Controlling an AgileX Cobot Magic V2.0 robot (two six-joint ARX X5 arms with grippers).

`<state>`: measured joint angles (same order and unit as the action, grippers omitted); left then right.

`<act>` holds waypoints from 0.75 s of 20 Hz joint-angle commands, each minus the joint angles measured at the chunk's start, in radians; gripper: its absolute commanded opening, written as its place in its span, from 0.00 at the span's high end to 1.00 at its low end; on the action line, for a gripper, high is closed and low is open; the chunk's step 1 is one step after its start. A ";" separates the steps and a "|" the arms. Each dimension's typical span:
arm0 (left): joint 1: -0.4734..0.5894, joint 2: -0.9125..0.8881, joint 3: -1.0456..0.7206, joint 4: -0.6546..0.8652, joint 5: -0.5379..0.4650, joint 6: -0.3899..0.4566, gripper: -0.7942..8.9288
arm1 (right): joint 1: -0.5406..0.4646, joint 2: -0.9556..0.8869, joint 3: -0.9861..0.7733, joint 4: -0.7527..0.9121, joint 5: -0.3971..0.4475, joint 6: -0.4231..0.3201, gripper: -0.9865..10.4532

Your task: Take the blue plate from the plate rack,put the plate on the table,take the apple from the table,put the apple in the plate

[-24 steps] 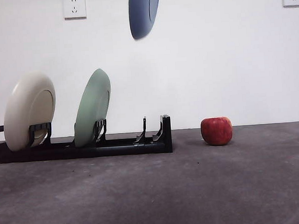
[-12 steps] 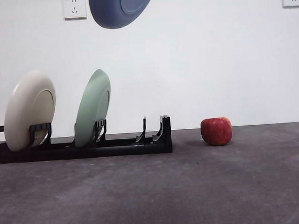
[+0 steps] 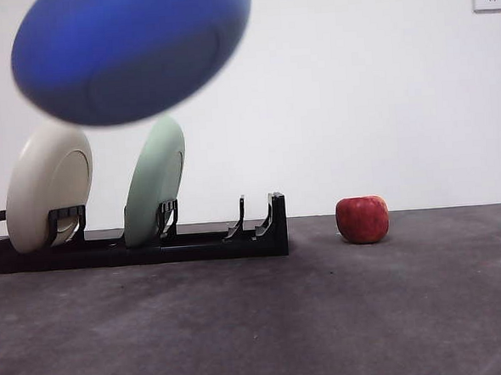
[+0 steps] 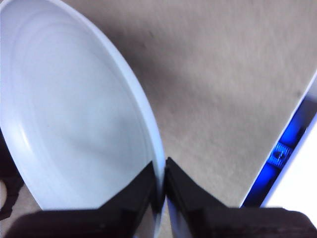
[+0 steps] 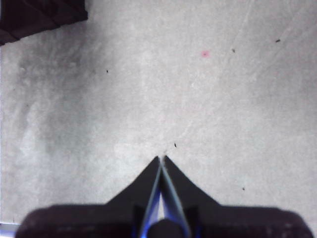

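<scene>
The left gripper (image 4: 159, 186) pinches the plate's (image 3: 132, 54) rim, holding it tilted above the rack (image 3: 134, 237), clear of the prongs, while the apple (image 3: 362, 220) waits right of the rack on the surface (image 3: 327, 319).

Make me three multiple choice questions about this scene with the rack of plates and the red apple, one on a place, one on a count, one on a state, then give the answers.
1. Where is the squat red apple?
A. on the dark grey table, apart from the low black plate rack
B. in the rack
C. on a plate

2. How many plates stand in the rack?
A. one
B. two
C. three

3. The wide light-blue round plate is:
A. flat on the table
B. slotted in the rack
C. held in the air

Answers: 1 A, it sits alone on the table; 2 B, cream plate and pale green plate; 3 C, the left gripper pinches its rim.
</scene>
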<state>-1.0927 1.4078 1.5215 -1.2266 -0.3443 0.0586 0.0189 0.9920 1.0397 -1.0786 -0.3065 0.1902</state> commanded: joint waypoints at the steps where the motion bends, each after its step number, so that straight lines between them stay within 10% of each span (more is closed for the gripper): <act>1: -0.037 0.008 -0.123 0.088 -0.022 -0.007 0.93 | 0.002 0.000 0.005 0.003 0.001 -0.022 0.91; 15: -0.092 0.300 -0.385 0.378 -0.023 0.111 0.93 | 0.002 0.000 0.005 0.008 0.001 -0.039 0.91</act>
<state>-1.1812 1.6939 1.1393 -0.8558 -0.3798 0.1448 0.0193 0.9920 1.0397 -1.0737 -0.3065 0.1635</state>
